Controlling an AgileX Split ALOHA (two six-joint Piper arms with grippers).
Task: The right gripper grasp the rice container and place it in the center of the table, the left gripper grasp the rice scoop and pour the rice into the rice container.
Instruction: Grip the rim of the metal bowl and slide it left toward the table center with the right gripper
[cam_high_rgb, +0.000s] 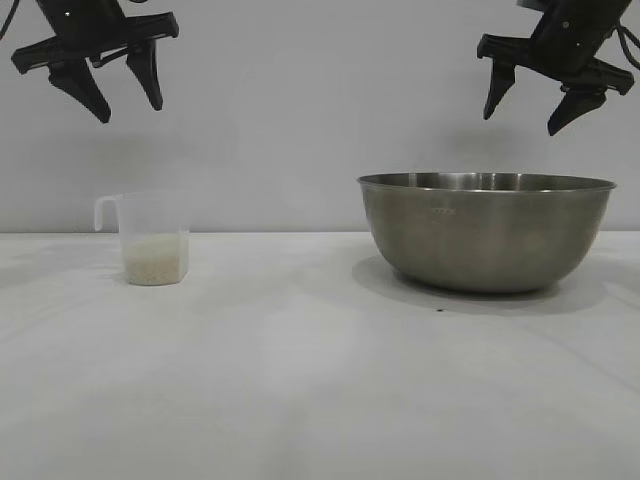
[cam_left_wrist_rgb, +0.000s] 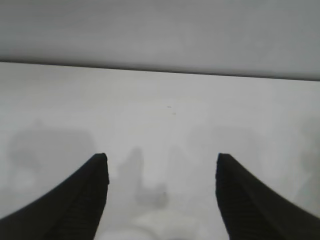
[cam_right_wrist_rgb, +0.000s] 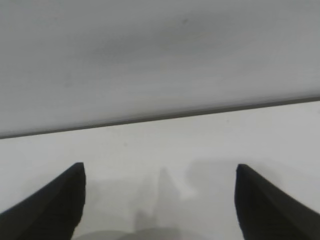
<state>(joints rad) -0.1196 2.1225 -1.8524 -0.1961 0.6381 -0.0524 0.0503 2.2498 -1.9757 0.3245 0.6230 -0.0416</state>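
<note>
Nothing of the task is done yet. The near counter (cam_high_rgb: 300, 400) is bare. Farther back, the rice scoop (cam_high_rgb: 150, 238) stands upright at 9 o'clock with the rice (cam_high_rgb: 156, 262) settled in its base. The rice container (cam_high_rgb: 487, 230) sits at 3 o'clock, well apart from it and not yet centred. Above, the left gripper (cam_high_rgb: 118, 88) hangs over the scoop and the right gripper (cam_high_rgb: 530, 105) over the container, both spread and holding nothing. Judged outstanding: grasp, centring, pour.

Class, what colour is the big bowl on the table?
Brushed grey steel bowl, clearest in the exterior view.
</note>
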